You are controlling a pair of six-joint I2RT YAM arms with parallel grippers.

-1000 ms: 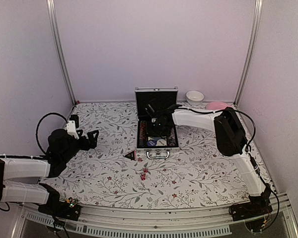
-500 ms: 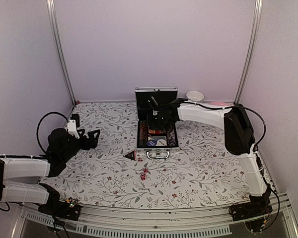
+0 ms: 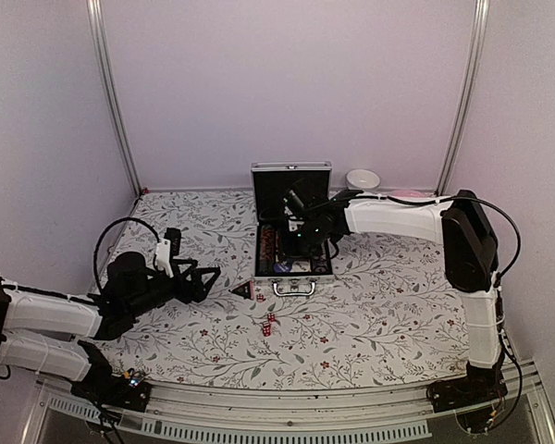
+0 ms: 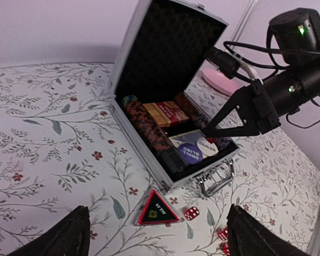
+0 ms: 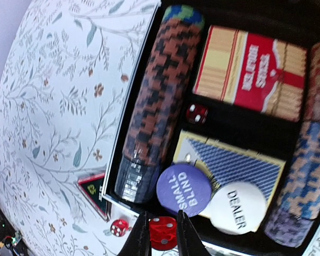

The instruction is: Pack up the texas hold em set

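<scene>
the right gripper (image 5: 163, 239) is pinched narrow on a red die (image 5: 161, 230), over the front edge of the open silver case (image 4: 165, 48). the small blind chip (image 5: 183, 189) lies just beyond its tips. the left gripper (image 4: 157, 242) gapes wide and empty. the black triangular piece (image 4: 157, 210) lies on the table just ahead of it, beside a loose die (image 4: 191, 213).

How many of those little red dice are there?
5 dice: one die pinched in the right gripper, one inside the case by the card pack, one on the table beside the black triangle, two nearer its front edge. Others may be hidden.
</scene>
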